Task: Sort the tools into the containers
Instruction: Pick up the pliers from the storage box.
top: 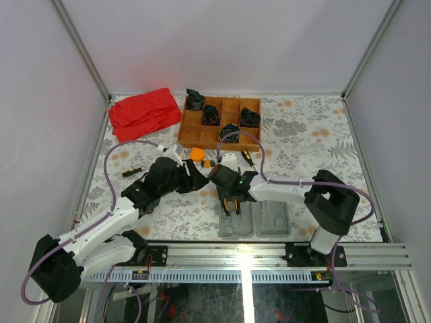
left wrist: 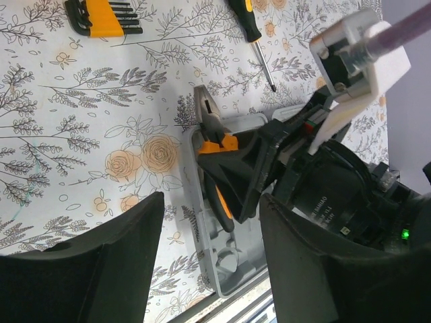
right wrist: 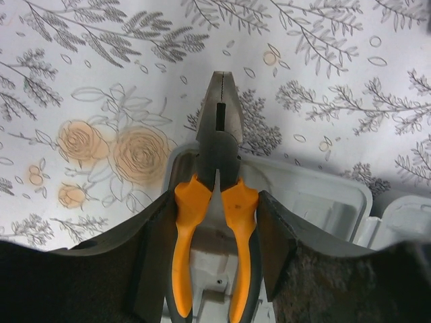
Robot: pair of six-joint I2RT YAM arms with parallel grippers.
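Right wrist view – where are the orange-handled pliers (right wrist: 219, 134)?
– Handles over the open grey tool case (right wrist: 316, 195), nose past its rim above the floral surface (right wrist: 101, 67). The right jaws clamp both handles.
– Resting or lifted?
– Hard to tell from here.
– And the left jaws?
– Spread wide, holding nothing, near the case

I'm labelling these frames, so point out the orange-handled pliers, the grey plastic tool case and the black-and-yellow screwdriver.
orange-handled pliers (right wrist: 229, 134): right wrist view, on the steel head.
grey plastic tool case (top: 273, 222): top external view, on its bare right half.
black-and-yellow screwdriver (left wrist: 245, 19): left wrist view, on the handle.
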